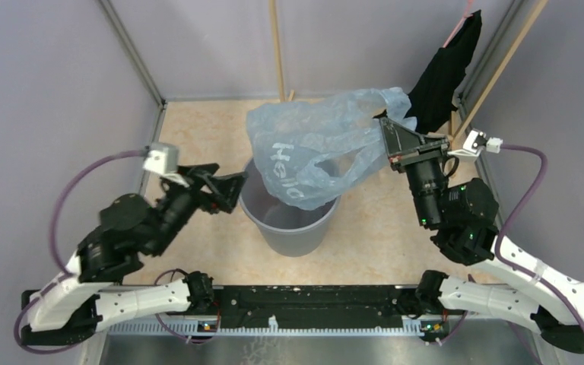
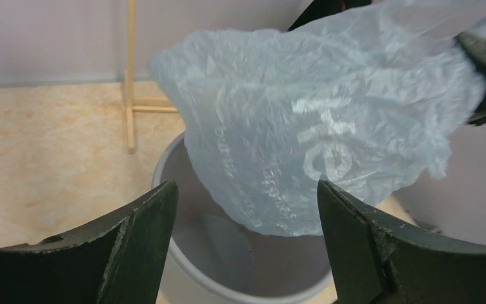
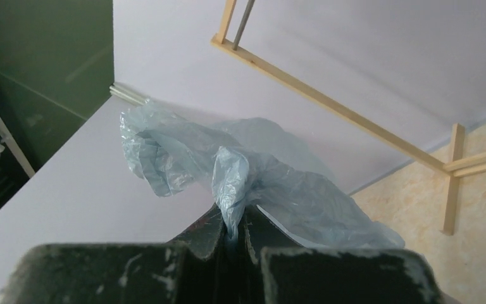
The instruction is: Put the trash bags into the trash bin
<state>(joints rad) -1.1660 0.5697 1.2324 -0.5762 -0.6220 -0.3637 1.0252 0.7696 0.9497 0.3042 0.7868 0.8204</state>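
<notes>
The pale-blue trash bag (image 1: 315,148) with white lettering hangs in the air over the round grey trash bin (image 1: 289,228); its lower end dips into the bin's mouth. My right gripper (image 1: 386,125) is shut on the bag's upper right end; the plastic is pinched between the jaws in the right wrist view (image 3: 231,221). My left gripper (image 1: 237,186) is open and empty, just left of the bin's rim. In the left wrist view the bag (image 2: 316,133) hangs above the bin (image 2: 228,266), between the spread fingers (image 2: 139,234).
A black cloth garment (image 1: 445,72) hangs on a wooden frame at the back right. A wooden post (image 1: 277,49) stands at the back wall. Grey walls close in left, right and back.
</notes>
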